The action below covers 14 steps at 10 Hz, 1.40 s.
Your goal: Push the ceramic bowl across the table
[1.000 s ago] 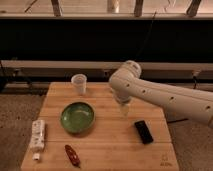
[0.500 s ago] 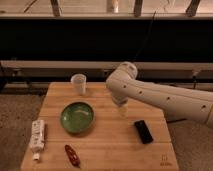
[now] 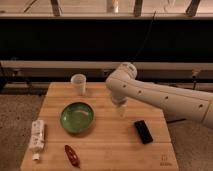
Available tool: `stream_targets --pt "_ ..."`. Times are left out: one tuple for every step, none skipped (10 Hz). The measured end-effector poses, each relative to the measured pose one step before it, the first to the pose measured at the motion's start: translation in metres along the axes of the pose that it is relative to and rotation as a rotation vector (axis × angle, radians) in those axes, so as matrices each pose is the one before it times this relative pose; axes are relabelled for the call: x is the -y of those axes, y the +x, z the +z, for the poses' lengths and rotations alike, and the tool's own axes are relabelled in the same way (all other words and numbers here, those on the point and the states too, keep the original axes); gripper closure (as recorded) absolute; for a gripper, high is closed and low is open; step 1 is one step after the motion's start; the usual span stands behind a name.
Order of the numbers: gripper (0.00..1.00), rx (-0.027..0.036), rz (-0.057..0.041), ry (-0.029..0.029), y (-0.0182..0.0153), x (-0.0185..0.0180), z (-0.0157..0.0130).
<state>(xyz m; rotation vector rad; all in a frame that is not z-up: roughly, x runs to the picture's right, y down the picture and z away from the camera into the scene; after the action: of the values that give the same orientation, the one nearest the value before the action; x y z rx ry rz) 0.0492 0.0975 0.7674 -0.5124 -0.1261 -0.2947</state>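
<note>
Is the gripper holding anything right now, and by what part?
Nothing visibly held: the gripper hangs over the table, beside the green bowl, apart from it.

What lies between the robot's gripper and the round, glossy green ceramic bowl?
Nothing: the camera view shows only bare light-brown wooden table between the gripper, above the table's middle, and the green ceramic bowl.

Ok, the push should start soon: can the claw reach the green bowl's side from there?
Probably yes. The claw hangs over the table beside the bowl, with only bare wood between them; the cup stands farther back, off that path.
</note>
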Motion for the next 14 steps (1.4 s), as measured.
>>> stream_targets --pt "0.20 0.01951 -0.01065 -0.00914 -0.00870 0.00450 0.00805" --pt "0.20 0.01199 -0.00122 -0.00629 -0.00078 0.00234 0.00457" --pt "0.20 0.01053 -0.00462 -0.00847 -0.00121 0.00252 0.00533" --pt "0.20 0.01244 -0.00351 -0.01034 -0.00171 0.00289 0.00588" --pt "0.20 0.00811 -0.00383 -0.00551 -0.00243 0.00243 0.00418" --pt "0.20 0.00924 -0.00784 -0.00710 -0.00388 0.00422 0.00595" --pt "0.20 0.00892 -0.00658 -0.00736 -0.00351 0.00389 0.00647" --pt "0.20 0.00368 -0.00600 -0.00870 -0.00293 0.00324 0.00793" --pt "0.20 0.00508 -0.00119 -0.00564 -0.00181 0.00164 0.00547" --pt "0.20 0.00448 0.00008 -0.00646 -0.00050 0.00201 0.00802" --pt "0.20 0.00207 -0.00017 -0.00829 0.00040 0.00164 0.00854" --pt "0.20 0.00377 0.00021 -0.00778 -0.00060 0.00111 0.00660" --pt "0.20 0.00121 -0.00132 -0.00876 -0.00105 0.00046 0.00522" --pt "0.21 0.00095 -0.00420 -0.01493 -0.00242 -0.00003 0.00797"
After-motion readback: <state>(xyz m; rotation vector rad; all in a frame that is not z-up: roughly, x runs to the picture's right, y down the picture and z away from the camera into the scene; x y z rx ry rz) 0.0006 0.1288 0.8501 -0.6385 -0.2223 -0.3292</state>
